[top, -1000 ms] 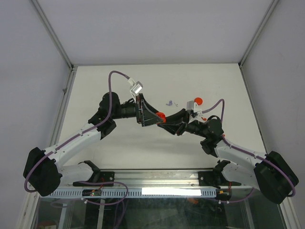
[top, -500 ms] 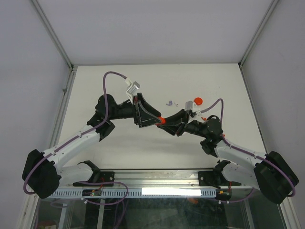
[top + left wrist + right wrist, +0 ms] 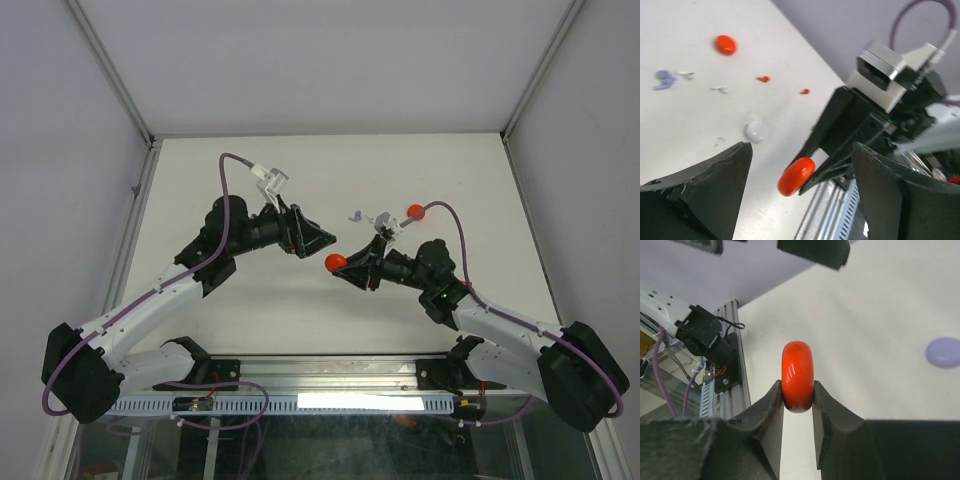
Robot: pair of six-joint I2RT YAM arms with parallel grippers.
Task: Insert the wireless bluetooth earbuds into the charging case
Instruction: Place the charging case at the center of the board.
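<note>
While the right gripper (image 3: 798, 392) pinches a red charging case (image 3: 798, 371) on edge between its fingertips, the left gripper (image 3: 800, 150) stands spread wide and empty just beside that case, facing it. The wireless bluetooth earbuds (image 3: 763, 78), red, white and lilac, lie scattered on the table (image 3: 450, 170) beyond the case. A white disc (image 3: 754, 131) lies nearer the case, and a loose red disc (image 3: 725, 44) farther off.
</note>
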